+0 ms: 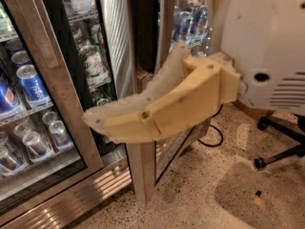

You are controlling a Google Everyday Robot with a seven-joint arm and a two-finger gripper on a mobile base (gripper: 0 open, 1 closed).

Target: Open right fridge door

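Observation:
The fridge (71, 197) fills the left half of the camera view, with a ribbed steel grille along its base. Its right fridge door (142, 175) stands swung outward and is seen nearly edge-on, a steel frame with glass through which bottles show. My gripper (97, 120), cream-coloured and curved, reaches leftward across the front of that door's edge, its tip ahead of the dark opening between the two doors. Shelves of cans (93, 56) show inside that opening. I cannot make out the door's handle.
The left glass door (47, 56) is closed, with blue Pepsi cans (32, 85) behind it. My white arm housing (271, 46) fills the upper right. An office chair base with castors (281, 151) and a black cable (212, 141) lie on the speckled floor at right.

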